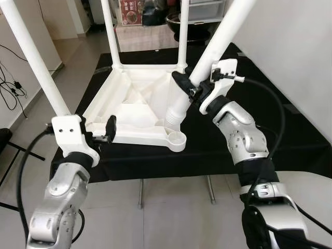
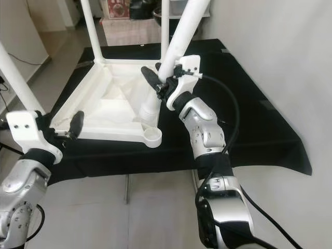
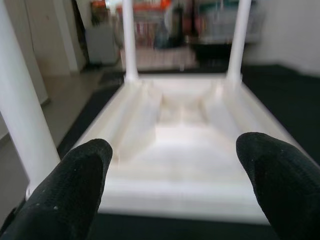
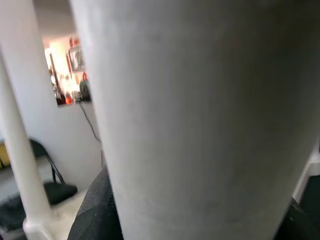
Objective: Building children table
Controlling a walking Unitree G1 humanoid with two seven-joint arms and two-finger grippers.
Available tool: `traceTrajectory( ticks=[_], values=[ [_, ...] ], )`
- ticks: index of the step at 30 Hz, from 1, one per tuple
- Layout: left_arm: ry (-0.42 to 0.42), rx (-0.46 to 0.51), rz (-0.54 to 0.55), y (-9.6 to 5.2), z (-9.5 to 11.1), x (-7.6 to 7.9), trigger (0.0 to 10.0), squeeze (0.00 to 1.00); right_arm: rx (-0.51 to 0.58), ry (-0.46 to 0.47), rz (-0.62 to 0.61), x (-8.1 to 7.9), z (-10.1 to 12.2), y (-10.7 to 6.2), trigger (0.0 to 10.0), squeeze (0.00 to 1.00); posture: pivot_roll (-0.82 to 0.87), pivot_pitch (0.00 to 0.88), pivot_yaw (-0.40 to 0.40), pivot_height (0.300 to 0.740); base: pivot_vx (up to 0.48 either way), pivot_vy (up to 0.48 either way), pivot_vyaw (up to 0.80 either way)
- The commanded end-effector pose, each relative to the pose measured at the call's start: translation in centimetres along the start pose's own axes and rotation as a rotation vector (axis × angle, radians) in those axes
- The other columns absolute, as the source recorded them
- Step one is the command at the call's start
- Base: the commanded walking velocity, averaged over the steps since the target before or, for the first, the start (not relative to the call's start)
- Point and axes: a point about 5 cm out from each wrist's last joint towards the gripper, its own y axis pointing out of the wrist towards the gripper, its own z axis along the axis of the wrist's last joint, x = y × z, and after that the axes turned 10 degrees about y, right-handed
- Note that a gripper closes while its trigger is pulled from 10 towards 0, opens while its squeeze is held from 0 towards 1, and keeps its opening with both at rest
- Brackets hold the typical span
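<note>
Right arm reaches over the upturned table top; its right gripper is clamped on the tilted table leg. My left gripper, fingers apart, sits at the top's near edge.

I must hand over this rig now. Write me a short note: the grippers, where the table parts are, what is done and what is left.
Right gripper: shut on the fourth leg, held tilted, its ribbed end just above the near right corner socket.
Left gripper: open, fingers at the near left edge of the tabletop.
The tabletop lies upside down on the black table.
Done: three legs stand in their corners.
Left: set the fourth leg upright into the empty socket and seat it.
</note>
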Motion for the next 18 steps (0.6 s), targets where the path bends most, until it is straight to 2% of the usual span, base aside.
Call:
traceTrajectory(
  ticks=[1, 2, 6, 10, 14, 16, 18],
  values=[
    [0.041, -0.017, 0.009, 0.0, -0.1, 0.0, 10.0, 0.00, 0.014, -0.035, 0.009, -0.6, 0.5, 0.3, 10.0, 0.00, -0.07, 0.090, 0.029, 0.740, 0.000, 0.000, 0.00],
    [0.073, -0.038, 0.018, -0.6, -0.6, 0.1, 10.0, 0.00, 0.005, -0.065, 0.006, -1.1, 0.1, -0.4, 10.0, 0.00, -0.06, 0.093, 0.034, 0.740, 0.000, 0.000, 0.00],
    [0.125, -0.044, 0.005, -1.4, -1.0, 0.5, 10.0, 0.00, -0.025, -0.118, 0.009, -1.9, -0.6, -1.3, 10.0, 0.00, -0.06, 0.097, 0.036, 0.740, 0.000, 0.000, 0.00],
    [0.132, -0.037, 0.000, -1.7, -1.0, 0.6, 10.0, 0.00, -0.045, -0.110, 0.001, -2.1, -1.1, -1.5, 10.0, 0.00, -0.06, 0.100, 0.037, 0.740, 0.000, 0.000, -0.20],
    [0.143, -0.034, 0.006, -1.9, -1.0, 0.7, 10.0, 0.00, -0.063, -0.086, 0.001, -2.4, -1.3, -1.4, 10.0, 0.00, -0.05, 0.102, 0.034, 0.740, 0.000, 0.000, -0.80],
    [0.152, -0.029, 0.012, -2.0, -0.9, 0.7, 10.0, 0.00, -0.067, -0.073, 0.004, -2.6, -1.4, -1.1, 10.0, 0.00, -0.05, 0.103, 0.032, 0.740, 0.000, 0.000, 0.00],
    [0.155, -0.024, 0.018, -2.0, -0.8, 0.6, 10.0, 0.00, -0.068, -0.064, 0.025, -3.0, -1.3, -0.9, 10.0, 0.00, -0.04, 0.106, 0.032, 0.740, 0.247, 0.000, -0.80]
  ],
)
